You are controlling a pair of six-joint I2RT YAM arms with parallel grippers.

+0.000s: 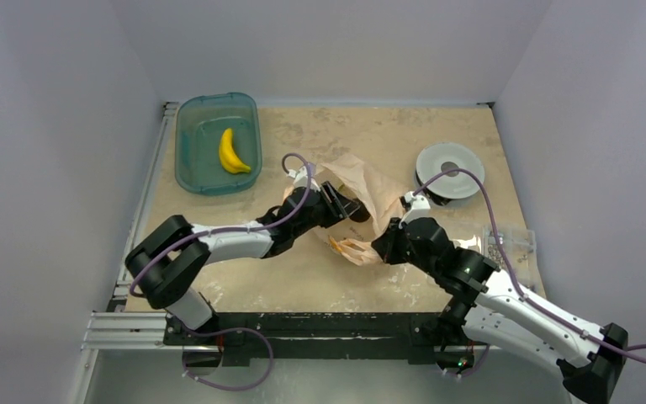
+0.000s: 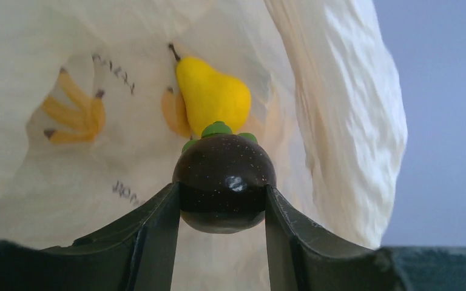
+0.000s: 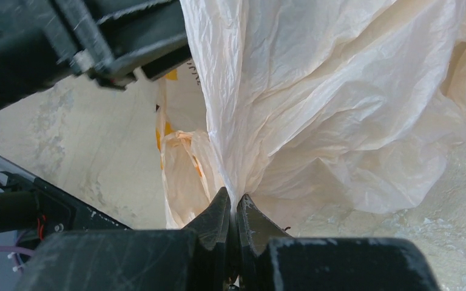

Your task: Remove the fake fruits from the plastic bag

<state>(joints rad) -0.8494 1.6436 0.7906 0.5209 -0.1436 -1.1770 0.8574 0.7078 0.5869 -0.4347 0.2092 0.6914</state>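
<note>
Squeezing the shiny dark round toy fruit [image 2: 223,173] inside the thin peach plastic bag [image 2: 340,121], the left gripper [image 2: 221,193] might drop it because it's slippery. The right gripper [image 3: 233,205] pinches the bag's edge.

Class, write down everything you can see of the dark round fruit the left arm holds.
The dark round fruit is glossy, near-black plastic with pale specks and green leaf-like lobes on its far side. The left pincer clamps both its flanks, in front of the crinkled plastic bag. A yellow pear lies behind it; whether they touch is unclear.
</note>
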